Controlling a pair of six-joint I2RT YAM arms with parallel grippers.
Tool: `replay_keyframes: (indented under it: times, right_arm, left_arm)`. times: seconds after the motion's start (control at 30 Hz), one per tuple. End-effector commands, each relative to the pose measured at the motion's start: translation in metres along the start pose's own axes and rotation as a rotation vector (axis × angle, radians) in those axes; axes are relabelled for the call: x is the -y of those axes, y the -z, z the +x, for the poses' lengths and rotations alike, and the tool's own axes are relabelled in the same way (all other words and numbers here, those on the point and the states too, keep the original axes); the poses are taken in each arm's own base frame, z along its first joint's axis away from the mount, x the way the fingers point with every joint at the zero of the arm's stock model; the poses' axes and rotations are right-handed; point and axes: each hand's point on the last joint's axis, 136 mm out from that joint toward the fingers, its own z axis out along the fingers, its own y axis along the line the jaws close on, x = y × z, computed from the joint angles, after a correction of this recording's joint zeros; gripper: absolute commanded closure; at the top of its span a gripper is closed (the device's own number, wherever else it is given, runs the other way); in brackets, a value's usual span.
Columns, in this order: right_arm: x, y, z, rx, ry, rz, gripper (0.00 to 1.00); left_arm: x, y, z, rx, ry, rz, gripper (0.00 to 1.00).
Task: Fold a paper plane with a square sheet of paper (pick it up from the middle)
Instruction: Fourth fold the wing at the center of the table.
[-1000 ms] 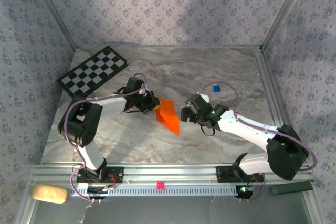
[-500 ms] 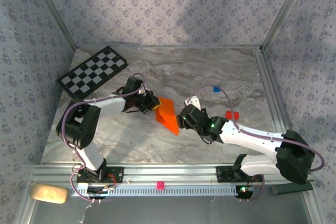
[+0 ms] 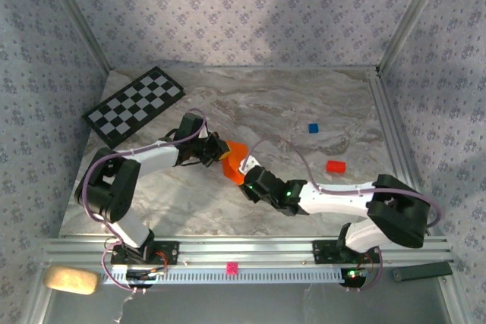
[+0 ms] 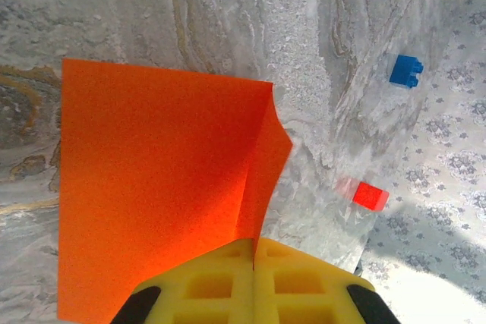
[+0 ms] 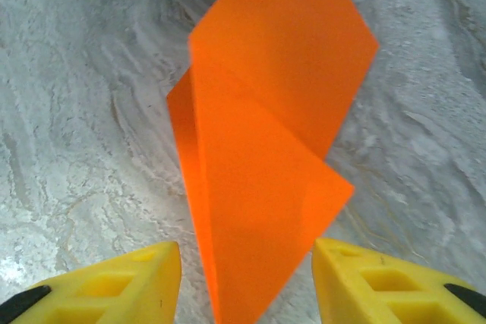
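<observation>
The square sheet of paper (image 4: 152,187), plain bright orange; left pincer (image 4: 254,256) and right pincer (image 5: 244,259), yellow fingers; surface (image 3: 266,104), grey-beige marbled veining; checkerboard (image 3: 135,104), black-and-white squares; blue cube (image 3: 313,128); red cube (image 3: 336,166); walls (image 3: 228,13), pale lilac floral print.

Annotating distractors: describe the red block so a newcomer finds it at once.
On the right half of the marble table, two small blocks lie apart. The red block is the one nearer the front edge; the blue block lies farther back. Unlike the orange paper, it is tiny and untouched.
</observation>
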Motion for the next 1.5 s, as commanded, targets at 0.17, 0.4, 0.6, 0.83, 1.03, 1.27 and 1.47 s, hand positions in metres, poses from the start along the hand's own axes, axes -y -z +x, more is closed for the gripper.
replay_keyframes:
  times: [0.17, 0.4, 0.6, 0.83, 1.03, 1.27, 1.47]
  right_arm:
    - [0.001, -0.017, 0.006, 0.007, 0.115, 0.084, 0.56]
    - [0.005, -0.029, 0.016, -0.007, 0.095, 0.133, 0.63]
    - [0.007, -0.033, 0.019, -0.02, 0.091, 0.15, 0.67]
    - [0.009, -0.035, 0.026, -0.03, 0.067, 0.155, 0.71]
    - [0.009, -0.034, 0.025, -0.03, 0.04, 0.144, 0.75]
    - [0.007, -0.035, 0.023, -0.027, 0.033, 0.125, 0.84]
    - [0.006, -0.035, 0.023, -0.027, 0.025, 0.113, 0.87]
  left_arm:
    - [0.011, 0.003, -0.003, 0.034, 0.007, 0.029, 1.0]
    - [0.011, 0.001, -0.002, 0.027, 0.006, 0.029, 1.0]
    - [0.01, 0.0, -0.001, 0.027, 0.002, 0.021, 1.0]
    - [0.01, 0.002, -0.001, 0.033, -0.003, 0.017, 1.0]
    - [0.009, 0.002, -0.001, 0.031, -0.005, 0.013, 1.0]
    - [0.009, 0.002, -0.001, 0.032, -0.005, 0.009, 1.0]
    - [0.006, 0.003, -0.002, 0.035, -0.006, 0.0, 1.0]
